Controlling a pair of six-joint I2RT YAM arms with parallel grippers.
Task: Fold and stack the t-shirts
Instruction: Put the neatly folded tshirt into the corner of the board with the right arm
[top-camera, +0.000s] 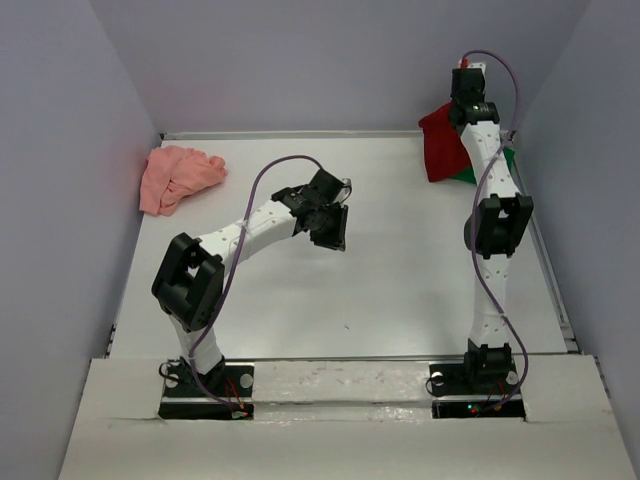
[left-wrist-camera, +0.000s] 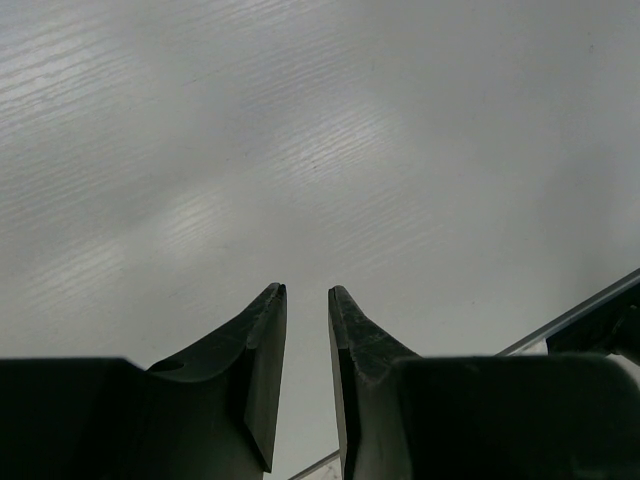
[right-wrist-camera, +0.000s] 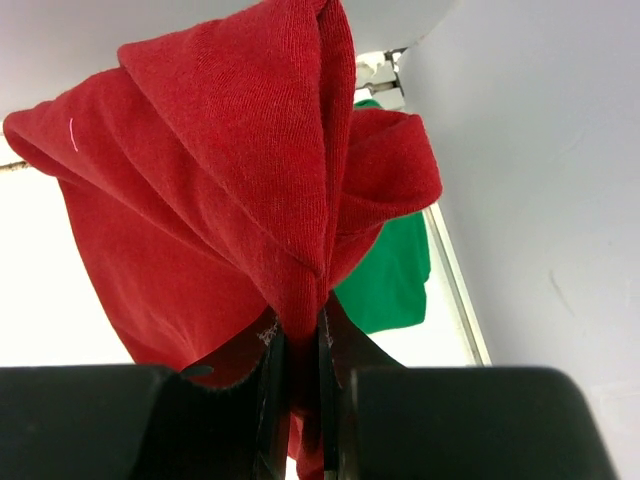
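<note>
My right gripper (right-wrist-camera: 299, 325) is shut on a bunch of the dark red t-shirt (right-wrist-camera: 210, 190), which hangs lifted at the table's far right corner (top-camera: 440, 145). Under it lies the bright green t-shirt (right-wrist-camera: 390, 285), only its edge showing (top-camera: 500, 165). The pale salmon-pink t-shirt (top-camera: 178, 175) sits crumpled at the far left. My left gripper (top-camera: 330, 230) hovers over the middle of the table with its fingers a narrow gap apart (left-wrist-camera: 307, 292) and nothing between them.
A metal rail (top-camera: 550, 270) runs along the table's right edge, close to the right wall (right-wrist-camera: 540, 200). Walls close in the back and both sides. The bare white tabletop (left-wrist-camera: 300, 150) lies under the left gripper.
</note>
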